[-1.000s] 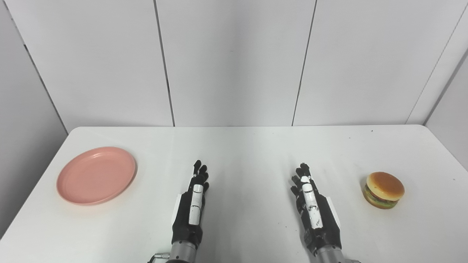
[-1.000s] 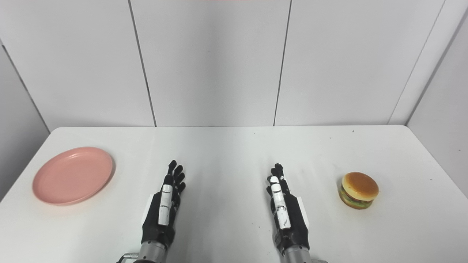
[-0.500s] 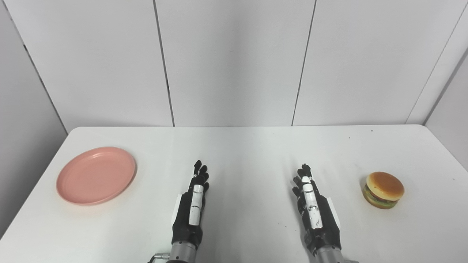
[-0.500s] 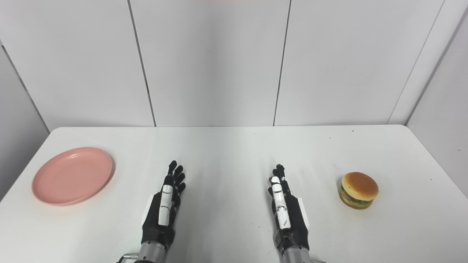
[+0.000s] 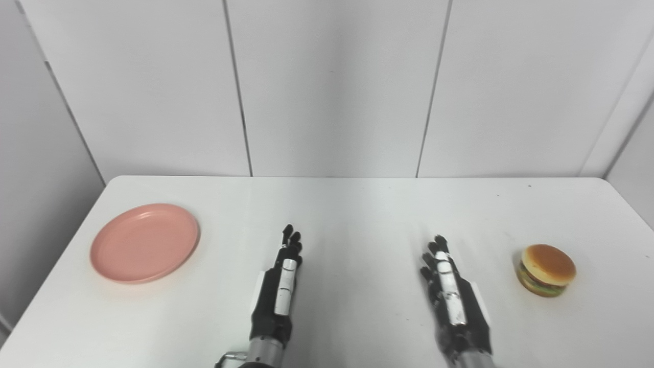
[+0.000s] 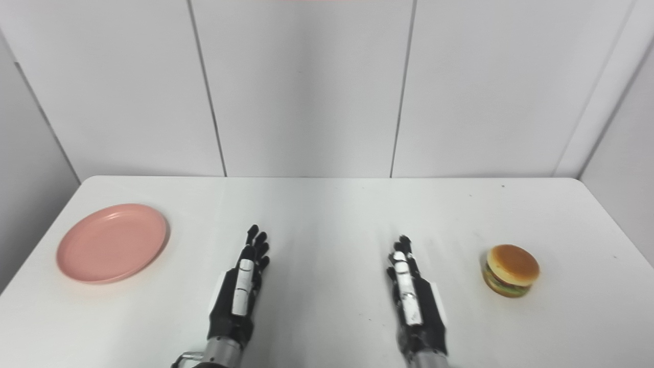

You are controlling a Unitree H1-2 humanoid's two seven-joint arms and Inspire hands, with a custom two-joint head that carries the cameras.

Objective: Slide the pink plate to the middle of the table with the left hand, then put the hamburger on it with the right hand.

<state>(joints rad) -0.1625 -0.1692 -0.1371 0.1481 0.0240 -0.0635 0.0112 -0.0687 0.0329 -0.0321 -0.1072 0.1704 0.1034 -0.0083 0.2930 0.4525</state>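
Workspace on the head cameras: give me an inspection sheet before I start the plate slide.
Surface: white table, a few small dark specks.
Job's things: pink plate at left side, bare; hamburger at right side, upright.
Clutter: nothing seen.
Robot hands: left robot hand and right robot hand open, holding nothing, apart from both things.
Cables: a short one at the left wrist, at the bottom edge.
Surroundings: white wall panels behind.

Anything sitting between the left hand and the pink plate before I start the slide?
Nothing: only bare white table separates the left hand from the pink plate. Both eye views show that stretch bare.
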